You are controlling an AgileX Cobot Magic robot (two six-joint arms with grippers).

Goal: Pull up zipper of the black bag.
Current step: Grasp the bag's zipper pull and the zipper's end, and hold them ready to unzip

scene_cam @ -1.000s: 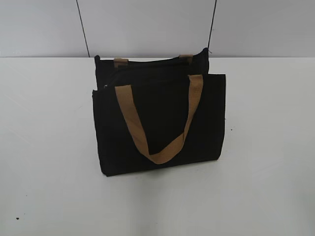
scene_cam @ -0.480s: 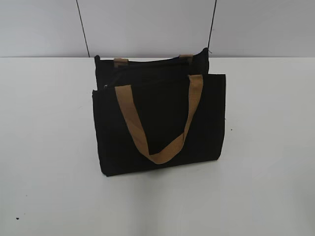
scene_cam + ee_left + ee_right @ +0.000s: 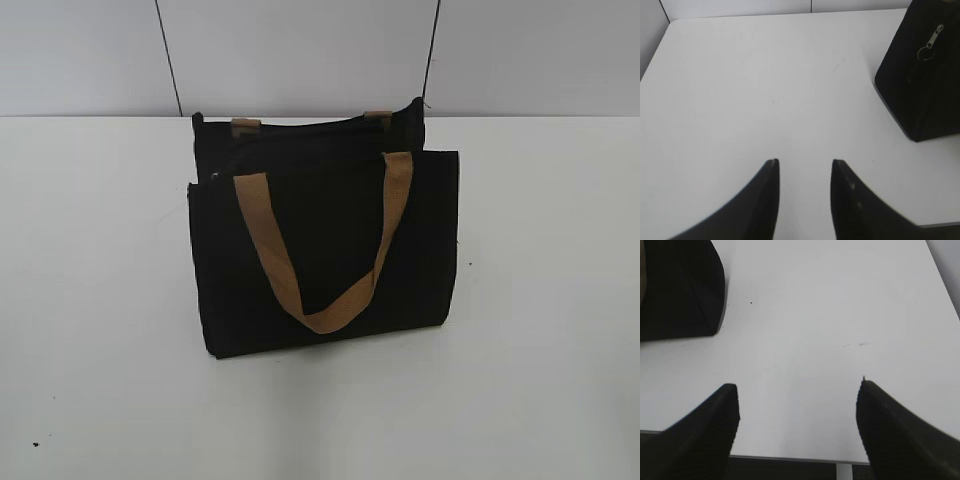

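Note:
The black bag (image 3: 325,250) stands upright on the white table in the exterior view, its near tan handle (image 3: 325,250) hanging down the front. The zipper track (image 3: 300,135) runs along the top seam. In the left wrist view the bag's end (image 3: 925,90) is at the upper right, with a small silver pull tab and ring (image 3: 931,45) on it. My left gripper (image 3: 804,162) is open and empty, over bare table, left of the bag. In the right wrist view the bag's other end (image 3: 680,290) is at the upper left. My right gripper (image 3: 799,386) is wide open and empty near the table's front edge.
The white table (image 3: 540,380) spreads all around the bag. A grey panelled wall (image 3: 300,50) stands behind it. Neither arm shows in the exterior view. The table's front edge (image 3: 790,458) lies just under my right gripper.

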